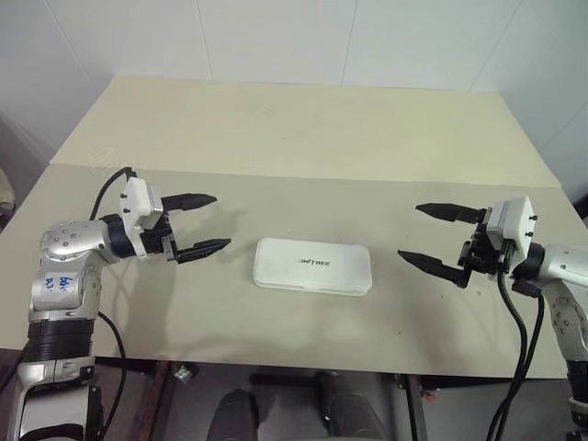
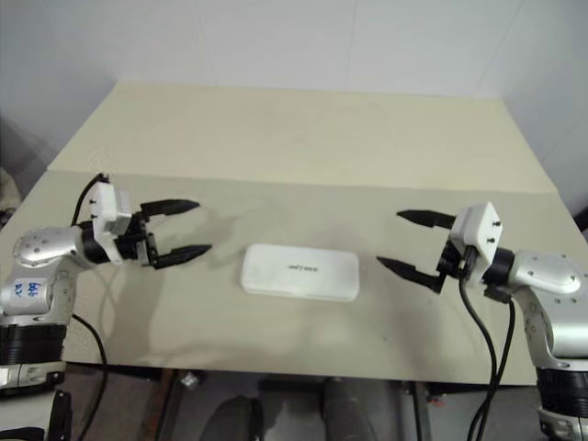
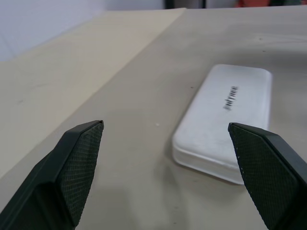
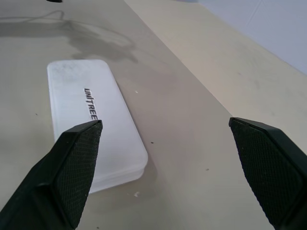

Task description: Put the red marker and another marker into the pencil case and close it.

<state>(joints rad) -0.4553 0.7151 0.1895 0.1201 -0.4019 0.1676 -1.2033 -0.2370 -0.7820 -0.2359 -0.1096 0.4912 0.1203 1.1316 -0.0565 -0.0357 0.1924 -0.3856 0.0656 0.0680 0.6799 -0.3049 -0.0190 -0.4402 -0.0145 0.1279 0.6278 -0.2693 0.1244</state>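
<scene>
Nearest us in the L wrist view are two black fingers (image 3: 79, 167) spread wide w/ nothing between them; we see the pencil case (image 3: 225, 120) lying just ahead of the left gripper (image 1: 204, 223), lid shut, its near short end facing the fingertips, apart from them. From the R wrist view we get the opposite end of the case (image 4: 91, 120): one finger (image 4: 72, 172) overlaps it in the picture, but the head views show a clear gap, so no contact. That view also gives the "UNITREE" lettering (image 4: 91, 104) sharp, plus some specks on the table (image 4: 201, 124) near the case. Head views give what the wrist cams can't: both grippers at once, each pointing inward at the case from its own side, roughly level above the tabletop. We see the right gripper (image 1: 430, 235) w/ jaws wide apart too, holding nothing, approx. as far from the case as the left one is. Case sits flat between the two, closed, long side across the table, near the front edge. Cables (image 1: 510, 331) hang from the R wrist.
</scene>
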